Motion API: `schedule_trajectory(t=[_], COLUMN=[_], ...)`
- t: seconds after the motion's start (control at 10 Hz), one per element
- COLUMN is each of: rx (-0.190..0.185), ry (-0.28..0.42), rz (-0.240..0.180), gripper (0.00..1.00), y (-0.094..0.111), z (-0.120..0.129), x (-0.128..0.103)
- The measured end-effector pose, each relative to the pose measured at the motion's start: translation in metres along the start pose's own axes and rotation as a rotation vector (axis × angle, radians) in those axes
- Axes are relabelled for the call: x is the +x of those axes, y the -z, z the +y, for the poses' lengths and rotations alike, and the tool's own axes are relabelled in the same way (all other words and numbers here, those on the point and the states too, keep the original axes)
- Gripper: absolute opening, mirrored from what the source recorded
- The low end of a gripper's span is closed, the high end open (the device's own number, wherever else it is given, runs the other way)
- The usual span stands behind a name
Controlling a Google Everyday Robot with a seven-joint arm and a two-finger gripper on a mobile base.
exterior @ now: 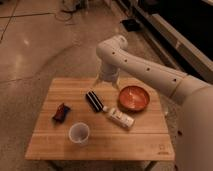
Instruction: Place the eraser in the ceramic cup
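Note:
The eraser [94, 100], a long black block with a lighter stripe, lies at a slant near the middle of the wooden table [130, 145]. The ceramic cup [79, 133], small, round and white, stands upright near the table's front left, apart from the eraser. My gripper [106, 83] hangs from the white arm over the table's far edge, just behind and slightly right of the eraser. Its fingers point down, stand open, and hold nothing.
An orange-red bowl [134, 98] sits right of the eraser. A white bottle [119, 117] lies on its side between the bowl and the cup. A small dark red-orange object [61, 112] rests at the left. The floor surrounds the table.

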Motion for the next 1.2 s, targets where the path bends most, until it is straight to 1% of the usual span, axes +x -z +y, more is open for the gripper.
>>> schedule_trajectory(t=[0.1, 0.2, 0.3, 0.4, 0.6, 0.8, 0.9, 1.0, 1.1, 1.2], rx=[0.009, 0.018, 0.019, 0.020, 0.022, 0.020, 0.015, 0.008, -0.003, -0.011], ry=[0.054, 0.133, 0.198, 0.282, 0.372, 0.427, 0.446, 0.459, 0.474, 0.478], rz=[0.006, 0.012, 0.017, 0.021, 0.018, 0.007, 0.006, 0.005, 0.006, 0.008], gripper=[0.80, 0.80, 0.80, 0.80, 0.80, 0.80, 0.80, 0.80, 0.80, 0.80], y=[-0.010, -0.027, -0.044, -0.067, -0.101, -0.125, -0.134, -0.141, -0.152, -0.159], z=[-0.007, -0.017, -0.025, -0.037, -0.049, -0.061, -0.067, -0.071, -0.076, -0.079], x=[0.008, 0.018, 0.026, 0.036, 0.046, 0.047, 0.047, 0.046, 0.044, 0.044])
